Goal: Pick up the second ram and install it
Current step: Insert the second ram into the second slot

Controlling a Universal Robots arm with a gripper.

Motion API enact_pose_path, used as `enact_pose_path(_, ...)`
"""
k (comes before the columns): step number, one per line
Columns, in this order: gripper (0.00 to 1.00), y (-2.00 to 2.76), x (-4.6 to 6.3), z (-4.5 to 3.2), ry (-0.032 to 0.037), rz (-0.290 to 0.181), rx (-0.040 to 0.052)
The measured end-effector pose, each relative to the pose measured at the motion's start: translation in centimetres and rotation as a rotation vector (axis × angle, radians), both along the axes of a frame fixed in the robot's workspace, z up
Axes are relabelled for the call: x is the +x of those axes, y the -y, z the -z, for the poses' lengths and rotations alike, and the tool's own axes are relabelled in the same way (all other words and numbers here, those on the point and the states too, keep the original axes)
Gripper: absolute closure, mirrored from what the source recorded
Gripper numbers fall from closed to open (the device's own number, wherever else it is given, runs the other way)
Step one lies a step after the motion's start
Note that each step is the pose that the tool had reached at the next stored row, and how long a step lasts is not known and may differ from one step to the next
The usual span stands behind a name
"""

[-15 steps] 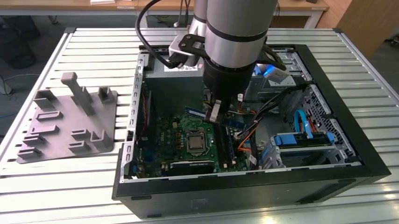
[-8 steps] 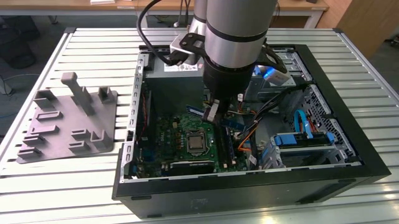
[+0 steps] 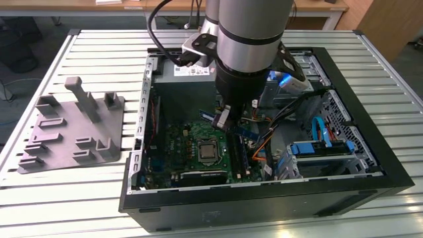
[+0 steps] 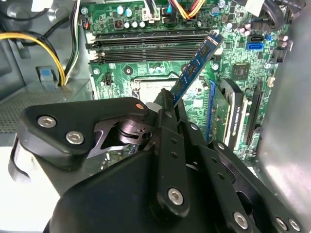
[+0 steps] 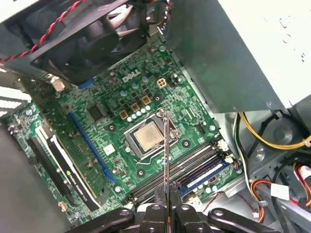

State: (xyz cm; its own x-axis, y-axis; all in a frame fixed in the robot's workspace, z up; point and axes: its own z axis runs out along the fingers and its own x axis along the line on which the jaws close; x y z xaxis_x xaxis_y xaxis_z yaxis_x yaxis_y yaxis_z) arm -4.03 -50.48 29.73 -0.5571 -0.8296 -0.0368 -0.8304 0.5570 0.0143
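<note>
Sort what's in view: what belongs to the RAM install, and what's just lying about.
Job in hand:
gripper, shut on the second ram
black memory slots

Lying about:
grey tray
processor
blue cable

The thin blue second ram [image 4: 197, 65] is held tilted above the motherboard [image 4: 243, 73].

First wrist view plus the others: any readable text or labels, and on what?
Green motherboard: white maker's logo, brand mark, not quoted; other markings too small to read.
White label on grey metal box: too small to read.
Dark blue-green ram stick in the end effector: nothing legible.
</note>
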Motion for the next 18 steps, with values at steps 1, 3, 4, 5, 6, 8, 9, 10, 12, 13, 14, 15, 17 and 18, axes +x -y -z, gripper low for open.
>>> enact_pose_path(1, 0.86, 0.0, 0.0, 0.0, 0.0, 0.011, 0.0)
enact_pose_path(3, 0.86, 0.0, 0.0, 0.01, 0.0, 0.034, 0.0001)
enact_pose_path(4, 0.86, 0.0, 0.0, 0.01, 0.0, 0.045, 0.0001)
enact_pose_path(5, 0.86, 0.0, 0.0, 0.02, 0.0, 0.056, 0.0001)
enact_pose_path(6, 0.86, 0.0, 0.0, 0.02, 0.0, 0.067, 0.0001)
enact_pose_path(8, 0.86, 0.0, 0.0, 0.03, 0.0, 0.089, 0.0)
enact_pose_path(9, 0.86, 0.0, 0.0, 0.03, 0.0, 0.1, 0.0)
enact_pose_path(10, 0.86, 0.0, 0.0, 0.04, 0.0, 0.112, 0.0)
enact_pose_path(12, 0.86, 0.0, 0.0, 0.04, 0.0, 0.134, 0.0001)
enact_pose_path(13, 0.86, 0.0, 0.0, 0.05, 0.0, 0.145, 0.0)
enact_pose_path(14, 0.86, 0.0, 0.0, 0.05, 0.0, 0.156, 0.0)
enact_pose_path(15, 0.86, 0.0, 0.0, 0.06, 0.0, 0.167, 0.0)
enact_pose_path(17, 0.86, 0.0, 0.0, 0.07, 0.0, 0.19, 0.0)
enact_pose_path(18, 0.86, 0.0, 0.0, 0.07, 0.0, 0.201, 0.0001)
